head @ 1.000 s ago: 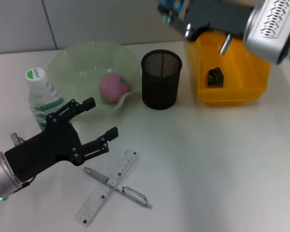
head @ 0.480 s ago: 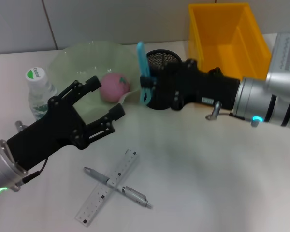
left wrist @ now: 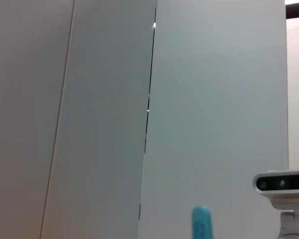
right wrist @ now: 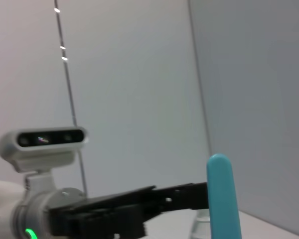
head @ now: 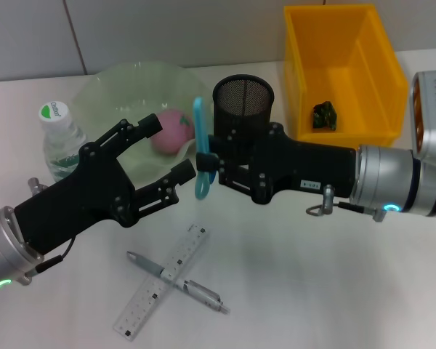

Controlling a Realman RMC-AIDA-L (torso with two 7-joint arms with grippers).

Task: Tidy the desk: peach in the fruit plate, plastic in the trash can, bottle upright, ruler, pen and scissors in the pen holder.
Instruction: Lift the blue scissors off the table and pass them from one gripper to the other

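Since half a second ago, my right gripper [head: 207, 166] has carried the blue scissors [head: 200, 149] away from the rim of the black mesh pen holder [head: 243, 120] and toward my left arm, and my left gripper [head: 157, 151] has risen slightly to meet it.

Head view: my right gripper is clamped on the scissors, holding them upright with one blue end pointing up, just beside the spread fingers of my left gripper. My left gripper is wide open and holds nothing; I judge it is opened this way to receive the scissors in a hand-over. Behind it, the pink peach [head: 172, 129] already lies in the pale green fruit plate [head: 109, 91]. The bottle [head: 61, 142] stands upright beside the plate. A dark scrap of plastic [head: 324, 114] lies in the yellow trash can [head: 342, 74]. The ruler [head: 162, 281] and the pen [head: 176, 281] lie crossed on the white desk [head: 334, 291], still to be put away.

Left wrist view: only the blue tip of the scissors [left wrist: 201, 222] shows against a grey wall.

Right wrist view: the blue end of the scissors [right wrist: 222, 199] stands upright, with my left gripper's dark fingers [right wrist: 165, 194] reaching toward it.
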